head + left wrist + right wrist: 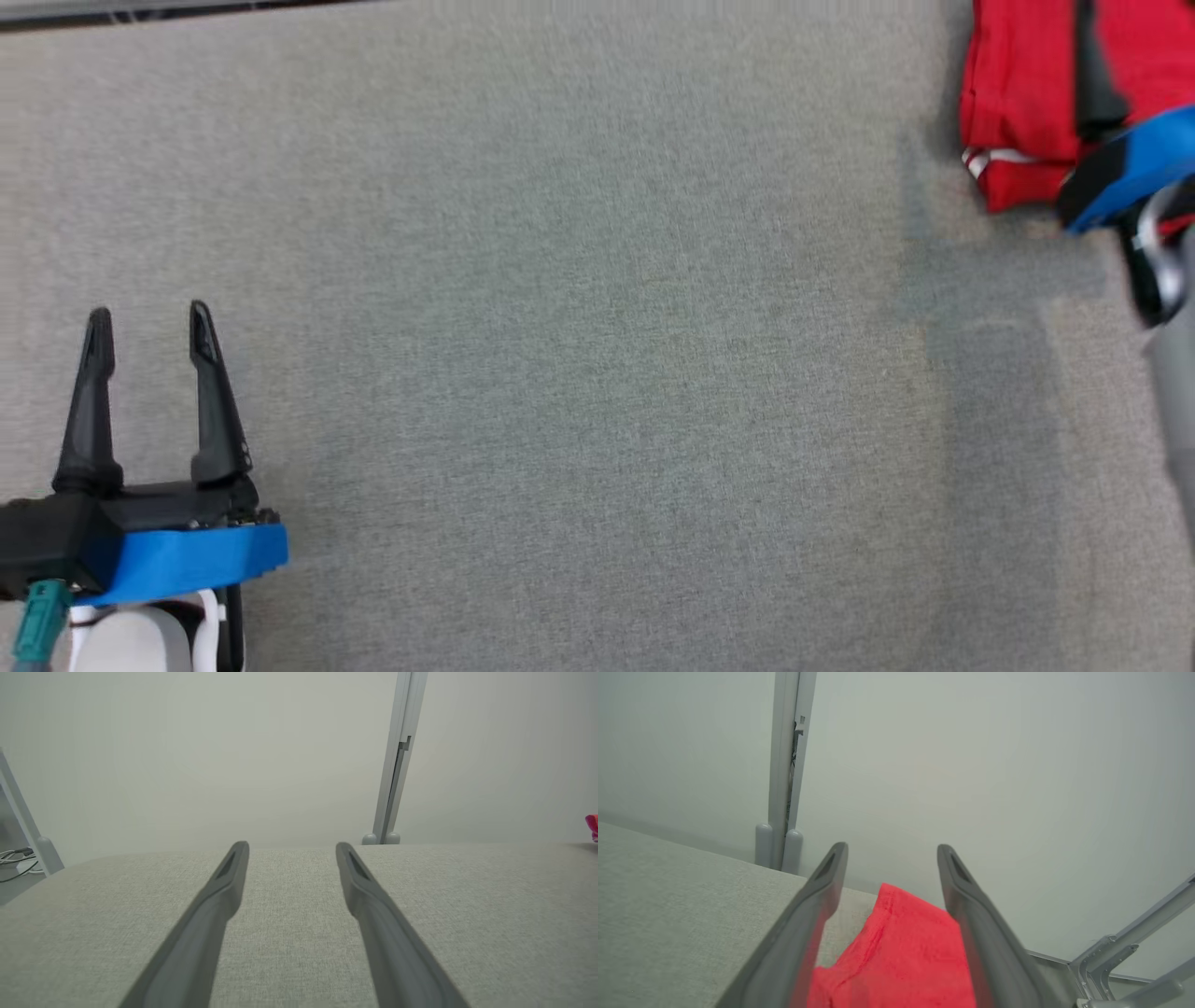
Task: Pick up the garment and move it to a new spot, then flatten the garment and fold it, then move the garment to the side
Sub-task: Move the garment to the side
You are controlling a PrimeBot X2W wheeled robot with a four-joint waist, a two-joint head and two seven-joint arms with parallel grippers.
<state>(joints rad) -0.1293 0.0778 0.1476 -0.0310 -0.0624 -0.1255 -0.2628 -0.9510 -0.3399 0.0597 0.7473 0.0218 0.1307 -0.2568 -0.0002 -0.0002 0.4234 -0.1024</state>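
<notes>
Both grippers are spread, holding nothing: your right gripper (pixel 892 851) hovers over the red garment (pixel 1018 103) at the table's (pixel 597 373) far right corner, cloth lying between its fingers; the left gripper (pixel 149 322) sits well apart, so right is nearer

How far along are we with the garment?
Looks nearly finished: the red garment lies folded at the far right of the table. In hand: the right gripper sits over it, jaws open, gripping nothing. The left gripper is open and idle. Left: probably only pulling the arm away.
</notes>
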